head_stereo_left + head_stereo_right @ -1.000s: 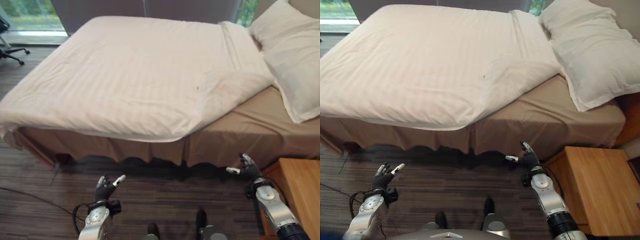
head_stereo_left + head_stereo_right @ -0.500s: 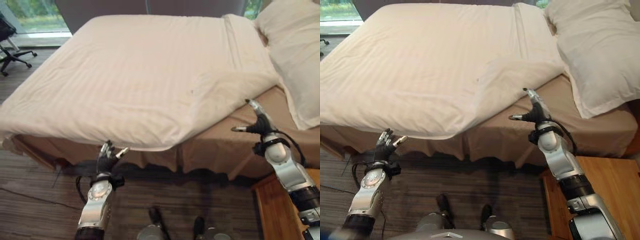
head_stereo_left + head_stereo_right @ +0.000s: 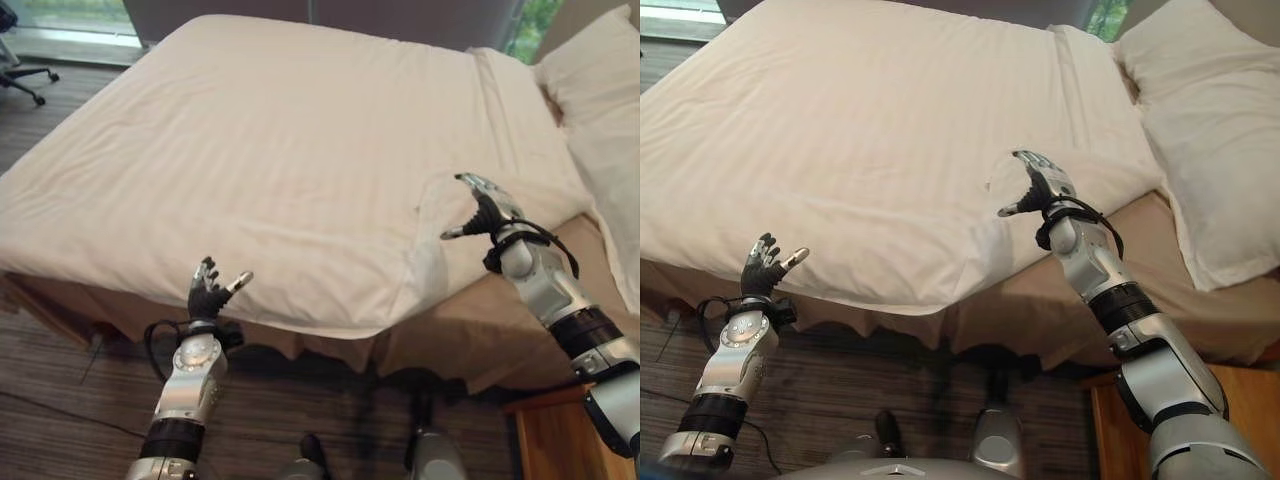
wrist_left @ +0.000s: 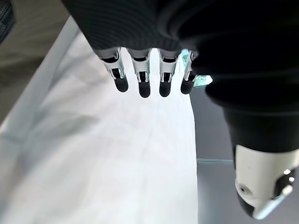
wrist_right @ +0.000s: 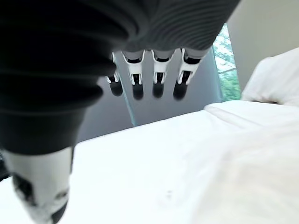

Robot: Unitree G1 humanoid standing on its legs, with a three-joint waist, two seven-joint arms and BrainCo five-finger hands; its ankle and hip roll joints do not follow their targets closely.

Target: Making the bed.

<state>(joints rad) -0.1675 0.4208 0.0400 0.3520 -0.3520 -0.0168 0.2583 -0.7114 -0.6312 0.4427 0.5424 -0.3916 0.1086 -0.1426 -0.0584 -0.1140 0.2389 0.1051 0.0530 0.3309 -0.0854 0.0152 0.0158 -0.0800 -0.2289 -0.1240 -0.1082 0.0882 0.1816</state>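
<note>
Duvet (image 3: 270, 160): spread over bed, near corner folded back. Right robot hand (image 3: 484, 208), fingers spread and empty, newly raised to that fold; left robot hand (image 3: 207, 294) open over duvet's edge. Grasp pending.

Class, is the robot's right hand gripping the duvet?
No. The right hand hovers open above the folded corner of the duvet.

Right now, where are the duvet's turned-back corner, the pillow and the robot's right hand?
Duvet (image 3: 300, 150), left eye view: open middle; its turned-back corner lies beside the right hand.
Pillow (image 3: 1205, 140), right eye view: middle of its top.
Right hand (image 3: 487, 208), left eye view: palm, fingers open.
</note>
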